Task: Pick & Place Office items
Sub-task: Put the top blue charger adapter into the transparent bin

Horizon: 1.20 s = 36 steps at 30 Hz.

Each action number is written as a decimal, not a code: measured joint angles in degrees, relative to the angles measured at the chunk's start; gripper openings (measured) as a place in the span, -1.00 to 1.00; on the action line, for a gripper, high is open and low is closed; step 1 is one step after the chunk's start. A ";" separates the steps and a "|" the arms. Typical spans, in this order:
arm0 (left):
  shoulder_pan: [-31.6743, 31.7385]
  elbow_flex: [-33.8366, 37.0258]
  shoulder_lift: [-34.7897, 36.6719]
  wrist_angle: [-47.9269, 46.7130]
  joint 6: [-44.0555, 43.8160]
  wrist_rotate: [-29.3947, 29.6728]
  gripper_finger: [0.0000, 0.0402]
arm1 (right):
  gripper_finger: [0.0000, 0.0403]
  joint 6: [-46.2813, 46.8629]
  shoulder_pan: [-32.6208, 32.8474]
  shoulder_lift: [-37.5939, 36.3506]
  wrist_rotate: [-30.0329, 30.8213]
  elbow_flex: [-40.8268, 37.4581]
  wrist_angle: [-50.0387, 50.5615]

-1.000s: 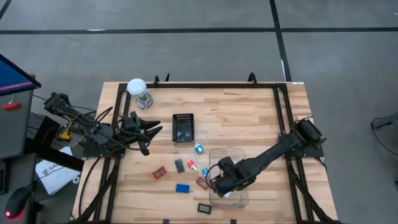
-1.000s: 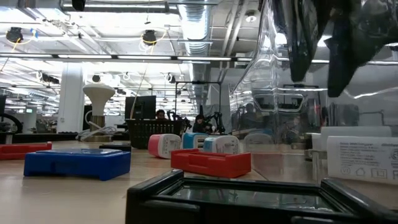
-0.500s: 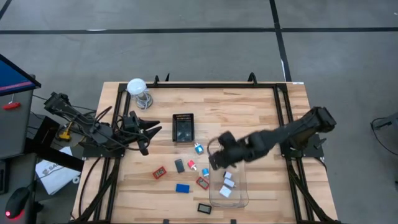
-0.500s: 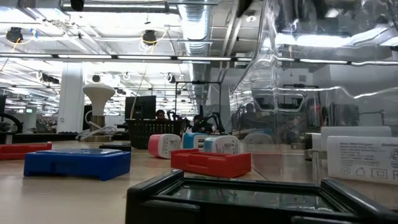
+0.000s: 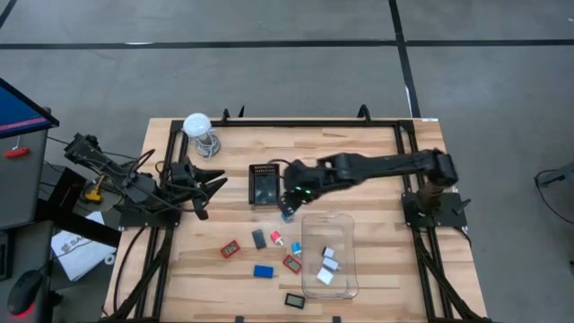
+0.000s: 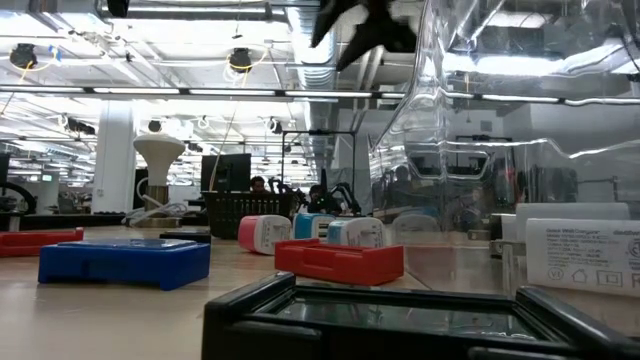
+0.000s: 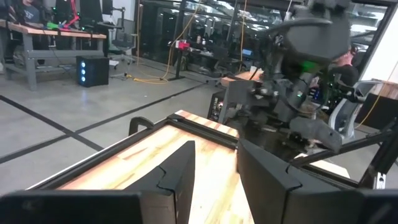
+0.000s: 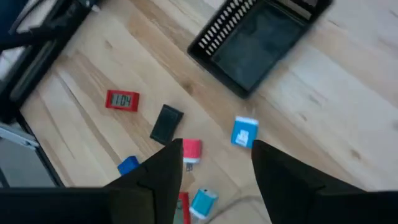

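Small office items lie loose on the wooden table: a cyan-and-white piece (image 5: 287,215) (image 8: 245,132), a black rectangle (image 5: 259,238) (image 8: 166,123), a red-and-white bit (image 8: 191,150), a red rectangle (image 5: 230,248) (image 8: 122,100), and a blue one (image 5: 263,271). Some white pieces (image 5: 326,266) lie in the clear plastic box (image 5: 344,226). My right gripper (image 5: 288,201) (image 8: 214,160) hangs open in the air above the cyan-and-white piece, beside the black mesh tray (image 5: 265,184), holding nothing. My left gripper (image 5: 213,184) (image 7: 214,177) waits open at the table's left side, pointing level.
A white ball-shaped thing on a wire coil (image 5: 198,126) stands at the far left corner. Another red rectangle (image 5: 291,263) and a black-framed piece (image 5: 295,300) lie near the front edge. Black frame rails (image 5: 305,123) run along the table's sides.
My right gripper has risen out of the clear plastic box and swung toward the table's far edge and left, turning as it went. It now hangs by the mesh tray. The white pieces stay in the box.
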<state>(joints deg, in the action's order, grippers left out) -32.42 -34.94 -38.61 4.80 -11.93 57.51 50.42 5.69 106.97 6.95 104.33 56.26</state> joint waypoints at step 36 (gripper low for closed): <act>0.04 0.00 2.73 -0.94 4.04 1.15 -0.41 | 0.69 -11.66 -4.83 33.23 -9.89 26.06 22.44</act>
<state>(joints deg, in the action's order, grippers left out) -32.38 -34.94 -35.88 3.86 -7.89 58.66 38.76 0.87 140.20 -2.94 130.39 78.70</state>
